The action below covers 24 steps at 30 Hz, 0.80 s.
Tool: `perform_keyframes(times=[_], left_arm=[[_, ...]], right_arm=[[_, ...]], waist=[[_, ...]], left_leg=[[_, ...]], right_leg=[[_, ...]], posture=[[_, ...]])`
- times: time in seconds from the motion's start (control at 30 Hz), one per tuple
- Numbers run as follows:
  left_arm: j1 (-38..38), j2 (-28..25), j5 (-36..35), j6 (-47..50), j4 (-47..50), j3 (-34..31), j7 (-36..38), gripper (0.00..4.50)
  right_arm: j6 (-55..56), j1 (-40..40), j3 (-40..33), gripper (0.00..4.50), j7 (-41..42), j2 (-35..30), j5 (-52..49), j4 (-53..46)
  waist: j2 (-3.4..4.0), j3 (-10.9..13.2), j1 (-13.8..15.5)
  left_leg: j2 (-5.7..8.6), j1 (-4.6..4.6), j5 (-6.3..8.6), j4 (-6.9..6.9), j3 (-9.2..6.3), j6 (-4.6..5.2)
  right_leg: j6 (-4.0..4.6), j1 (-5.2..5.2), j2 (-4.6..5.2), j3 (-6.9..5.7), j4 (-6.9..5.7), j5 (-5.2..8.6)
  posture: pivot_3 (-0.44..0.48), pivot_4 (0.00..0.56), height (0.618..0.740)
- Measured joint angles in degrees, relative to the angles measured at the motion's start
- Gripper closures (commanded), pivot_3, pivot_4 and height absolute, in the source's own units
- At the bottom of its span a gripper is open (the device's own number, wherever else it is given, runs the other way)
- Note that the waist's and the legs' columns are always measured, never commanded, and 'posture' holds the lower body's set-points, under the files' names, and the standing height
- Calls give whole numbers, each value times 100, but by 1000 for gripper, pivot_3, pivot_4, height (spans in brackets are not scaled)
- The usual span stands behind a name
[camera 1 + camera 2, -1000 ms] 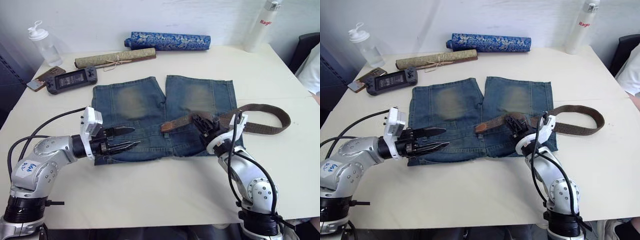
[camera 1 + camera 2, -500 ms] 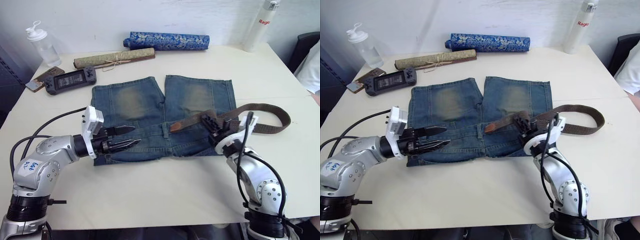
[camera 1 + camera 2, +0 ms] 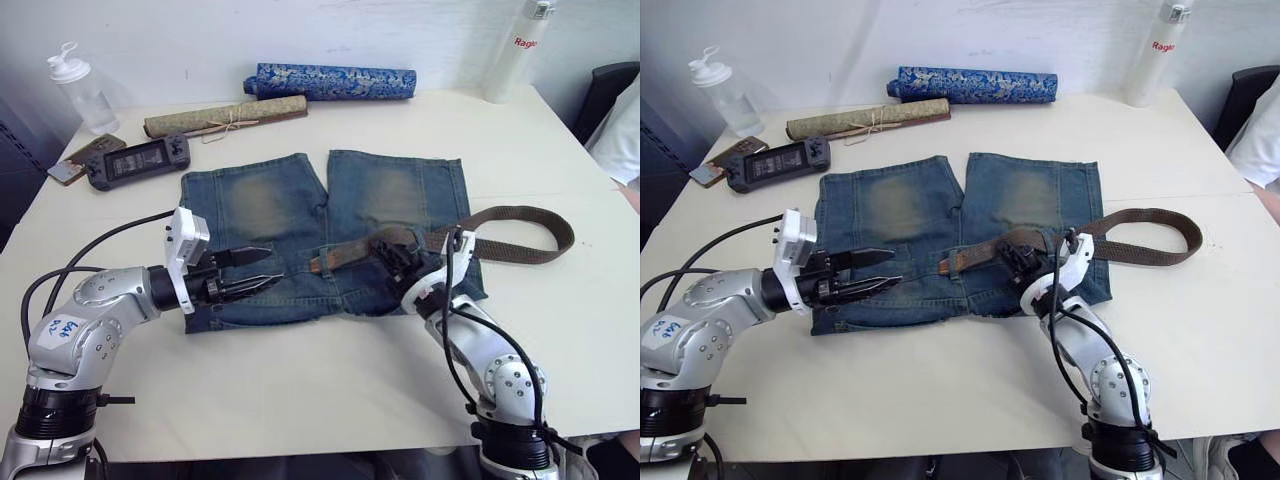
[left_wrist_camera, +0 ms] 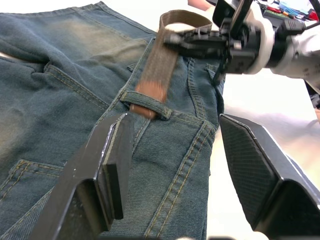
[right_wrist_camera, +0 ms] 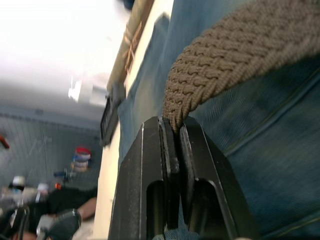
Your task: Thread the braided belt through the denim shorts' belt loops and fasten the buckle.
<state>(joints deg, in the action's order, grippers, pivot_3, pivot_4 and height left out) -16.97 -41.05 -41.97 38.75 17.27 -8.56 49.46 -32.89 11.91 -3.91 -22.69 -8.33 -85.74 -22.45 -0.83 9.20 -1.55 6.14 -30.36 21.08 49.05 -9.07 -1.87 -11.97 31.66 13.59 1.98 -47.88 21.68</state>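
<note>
Cream table [image 3: 330, 380] vs white wall [image 3: 200, 40]; black chair [image 3: 605, 95], prob., far right.

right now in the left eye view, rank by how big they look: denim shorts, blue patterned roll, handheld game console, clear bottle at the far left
1. denim shorts, plainly largest.
2. blue patterned roll.
3. handheld game console.
4. clear bottle.

The console and bottle look close in size, so that order is unsure. The roll lies farther from the camera than the shorts.

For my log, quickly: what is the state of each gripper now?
Left gripper: open, holding nothing, over the denim shorts.
Right gripper: jaws shut on the braided belt.
</note>
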Motion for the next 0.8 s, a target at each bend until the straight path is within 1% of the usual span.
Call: perform_keyframes(times=[0.2, 0.3, 0.4, 0.5, 0.63, 0.7, 0.8], left_arm=[[0, 0, 29, -3, 1, 4, -2, 1507], [0, 0, 168, -79, 0, 45, 10, 1507], [10, -17, 497, -377, -3, 188, 70, 1507], [27, -31, 1103, -1032, -99, 466, 186, 1507], [31, -28, 1893, -1983, -521, 737, 264, 1507], [21, -20, 2370, -2639, -740, 852, 245, 1507], [5, -9, 3146, -4013, -1109, 1053, 195, 1507]], right_arm=[[-193, 47, -172, 4500, 232, -328, 119, 39], [-349, 70, -96, 4500, 197, -289, 98, 45], [-477, 156, 49, 4500, 75, -109, 102, 110], [-717, 262, 348, 4500, -170, 124, 81, 343], [-964, 452, 394, 4500, -329, 224, -7, 536], [-1073, 556, 378, 4500, -338, 224, -73, 663], [-1188, 698, 298, 4500, -358, 230, -294, 880]], waist=[[0, 0, 5], [0, 0, -8], [0, 0, -11], [0, 0, -5], [-8, -5, -8], [-13, -9, -19], [-18, -11, -31]], left_leg=[[0, 0, 0, 0, 0, 0], [-2, 1, 0, 0, 2, 0], [-3, 1, 1, -1, 4, -1], [-4, 0, 1, 0, 6, -1], [0, 1, 1, 2, 6, -2], [1, 4, 2, 2, 7, -2], [-2, 5, 2, 2, 11, -2]], right_leg=[[0, 0, 0, 0, 0, 0], [0, 0, 0, 1, 0, 0], [1, 2, -1, 1, 0, 0], [2, 4, 0, 2, -3, 1], [2, 3, -2, 2, -5, 1], [2, 3, -6, 2, -6, 1], [4, 5, -7, 2, -10, 2]], posture=[[0, 150, 637], [0, 150, 637], [0, 150, 637], [0, 150, 637], [0, 150, 637], [0, 150, 637], [0, 150, 637]])
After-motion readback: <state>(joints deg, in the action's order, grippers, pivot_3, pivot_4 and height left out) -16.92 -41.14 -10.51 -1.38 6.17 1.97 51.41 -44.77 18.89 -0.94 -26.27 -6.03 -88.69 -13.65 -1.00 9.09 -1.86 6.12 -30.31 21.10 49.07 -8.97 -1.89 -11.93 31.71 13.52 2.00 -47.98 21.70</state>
